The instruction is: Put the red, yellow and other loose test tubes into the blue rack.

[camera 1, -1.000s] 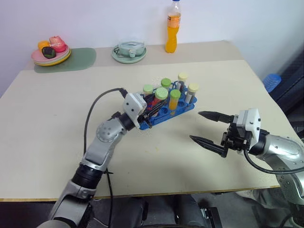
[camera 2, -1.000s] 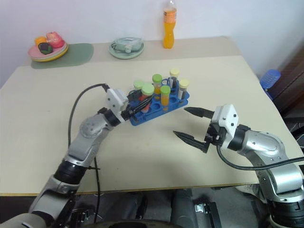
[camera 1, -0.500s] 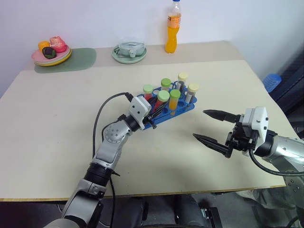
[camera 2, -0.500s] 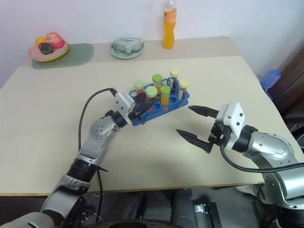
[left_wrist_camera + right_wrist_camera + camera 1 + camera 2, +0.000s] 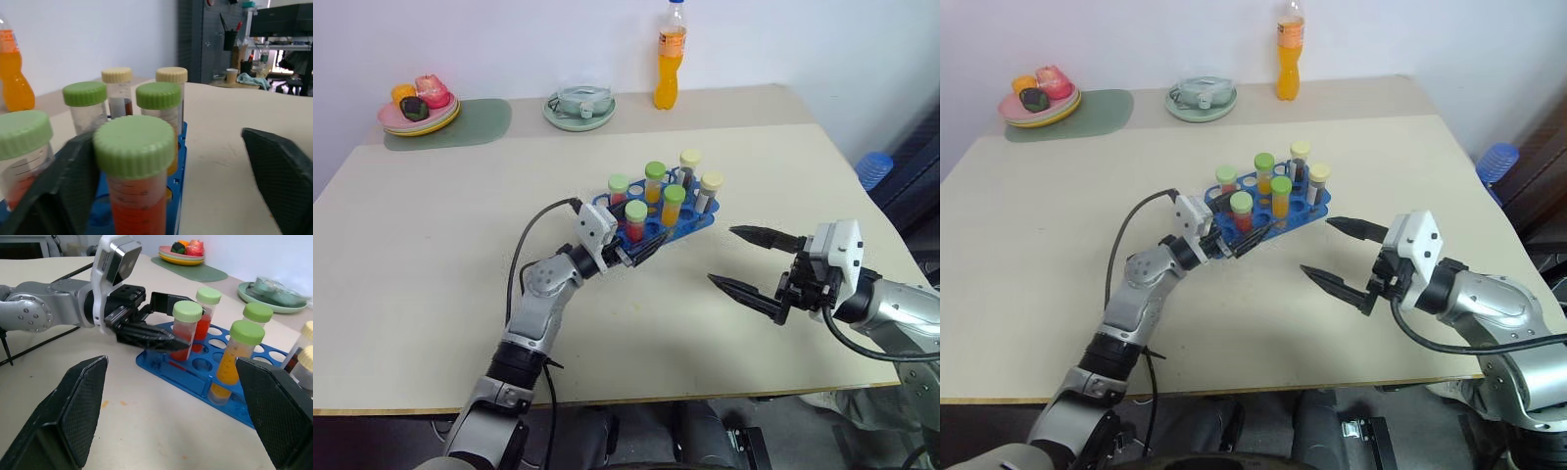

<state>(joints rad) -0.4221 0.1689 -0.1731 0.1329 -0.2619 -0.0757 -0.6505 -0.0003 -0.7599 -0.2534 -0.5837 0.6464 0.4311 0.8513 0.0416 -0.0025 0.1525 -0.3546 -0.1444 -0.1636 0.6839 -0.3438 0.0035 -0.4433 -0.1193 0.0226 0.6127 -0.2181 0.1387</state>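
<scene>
Red tube (image 5: 635, 221) stands in the blue rack (image 5: 697, 222); I see my left hand (image 5: 641, 252) spread around it, right hand (image 5: 744, 262) wide.

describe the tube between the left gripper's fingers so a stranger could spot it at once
On the beige table, find the blue rack in the middle. At its corner nearest the left gripper stands a green-capped tube of red liquid, the only one flanked by open black fingers.

Six capped tubes are seated in blue rack (image 5: 651, 221); left gripper (image 5: 641, 245) is spread around red tube (image 5: 635, 221).
</scene>
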